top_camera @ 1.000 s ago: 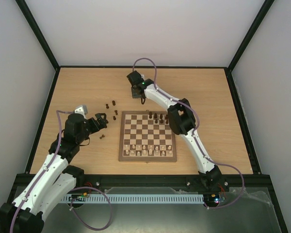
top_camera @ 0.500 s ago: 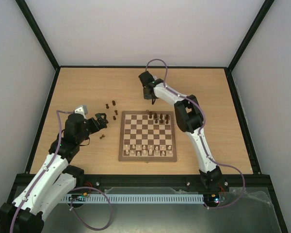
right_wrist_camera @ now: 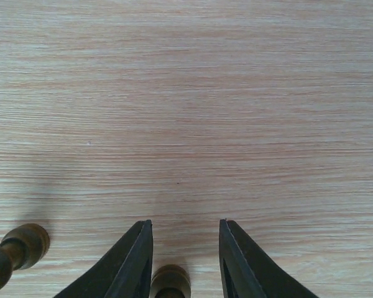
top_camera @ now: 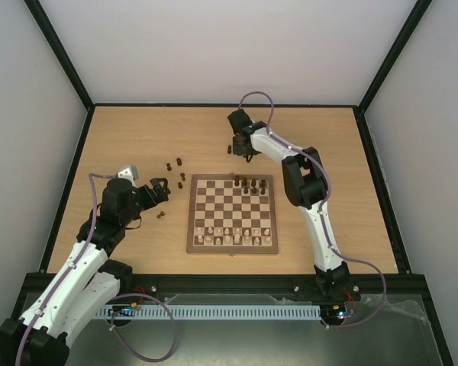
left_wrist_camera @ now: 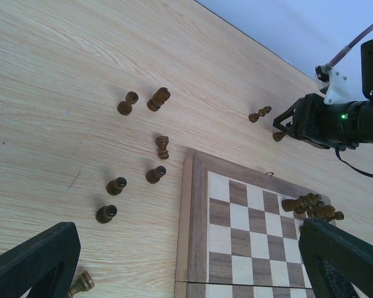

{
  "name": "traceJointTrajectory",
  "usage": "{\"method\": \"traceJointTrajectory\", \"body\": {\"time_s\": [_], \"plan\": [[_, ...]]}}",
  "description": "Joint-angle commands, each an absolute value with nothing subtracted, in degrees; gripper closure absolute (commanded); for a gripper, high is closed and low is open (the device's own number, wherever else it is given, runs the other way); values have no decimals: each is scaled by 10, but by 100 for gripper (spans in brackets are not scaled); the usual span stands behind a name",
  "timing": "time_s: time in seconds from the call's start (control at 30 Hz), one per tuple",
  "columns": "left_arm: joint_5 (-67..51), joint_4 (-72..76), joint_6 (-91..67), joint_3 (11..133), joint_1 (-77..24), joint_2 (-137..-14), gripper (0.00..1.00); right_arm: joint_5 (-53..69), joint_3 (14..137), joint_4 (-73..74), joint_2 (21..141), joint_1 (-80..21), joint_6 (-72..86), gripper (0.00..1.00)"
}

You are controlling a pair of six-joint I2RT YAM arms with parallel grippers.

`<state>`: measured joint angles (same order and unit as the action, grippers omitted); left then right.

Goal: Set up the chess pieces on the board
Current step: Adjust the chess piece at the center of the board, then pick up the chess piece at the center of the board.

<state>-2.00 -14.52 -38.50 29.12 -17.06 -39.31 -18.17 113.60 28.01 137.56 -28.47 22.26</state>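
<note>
The board lies mid-table, with several dark pieces on its far row and pale pieces along its near row. Several dark pieces lie loose on the table left of the board; they also show in the left wrist view. My right gripper is open and low over the table behind the board. A dark piece stands between its fingers, close to the left one, and another lies to its left. My left gripper is open and empty, above the loose pieces by the board's left edge.
Black frame rails border the light-wood table on all sides. One more brown piece lies by my left finger. The right arm's body shows behind the board's far corner.
My right gripper has swung to the right behind the board and come down around a dark piece. The left arm has not moved.
</note>
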Motion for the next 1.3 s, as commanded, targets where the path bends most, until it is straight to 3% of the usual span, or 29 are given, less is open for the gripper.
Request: {"method": "traceJointTrajectory", "body": {"time_s": [0.0,0.43,1.1,1.27], "plan": [[-27,-141,-379,283,-169,-387,0,-173,1129,299,1348,-285,224,69],[-32,-138,-379,281,-170,-386,0,-160,1048,271,1273,-285,231,70],[-33,-137,-380,276,-170,-382,0,-129,1078,283,1310,-285,228,74],[-33,-135,-381,277,-170,-385,1,-127,1088,290,1317,-285,227,82]]}}
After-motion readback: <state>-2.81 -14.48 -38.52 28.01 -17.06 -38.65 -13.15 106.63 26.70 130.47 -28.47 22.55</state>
